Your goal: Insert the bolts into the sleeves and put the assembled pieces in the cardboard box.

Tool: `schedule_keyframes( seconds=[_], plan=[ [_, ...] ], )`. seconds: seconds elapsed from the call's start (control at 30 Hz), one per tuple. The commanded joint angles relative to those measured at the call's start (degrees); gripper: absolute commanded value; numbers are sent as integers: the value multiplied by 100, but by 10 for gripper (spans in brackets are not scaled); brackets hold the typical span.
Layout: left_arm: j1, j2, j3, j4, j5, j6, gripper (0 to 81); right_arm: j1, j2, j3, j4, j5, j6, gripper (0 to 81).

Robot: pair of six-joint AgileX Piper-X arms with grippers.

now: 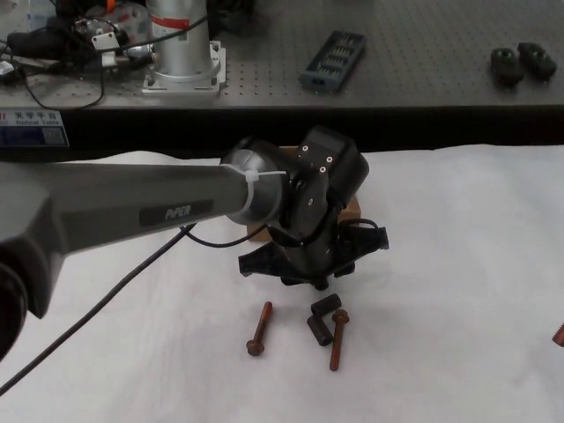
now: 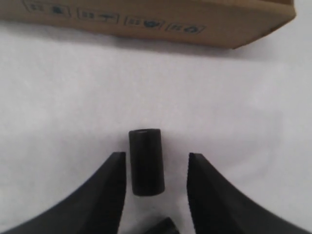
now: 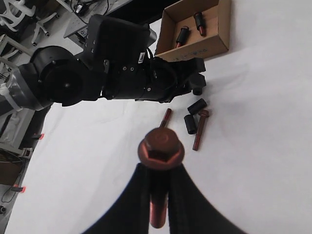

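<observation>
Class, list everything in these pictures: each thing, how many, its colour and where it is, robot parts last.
bolts: 3, rusty brown; two on the cloth, one in the right gripper.
sleeves: 3, black; two on the cloth by the bolts, one between the left gripper's fingers.
assembled pieces: 2, black and brown; in the cardboard box.
cardboard box: 1, brown; on the cloth.
cloth: 1, white; spread under them.
tray: 1, dark blue; far table.
left gripper: 1, black; open around a sleeve.
right gripper: 1, black; shut on a bolt.
</observation>
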Motion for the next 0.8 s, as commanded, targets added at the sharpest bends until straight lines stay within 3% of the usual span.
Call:
schedule_keyframes(
  seconds=[0.0,0.5,0.77],
  plan=[
    [-15,66,-71,26,-148,71,299,-35,-33,3,-140,-61,-10,19],
    [-5,253,-85,-213,-149,46,291,-35,-33,3,-145,-61,-10,19],
    [-5,253,-85,-117,-54,46,112,-35,-33,3,-530,-61,-10,19]
  ],
)
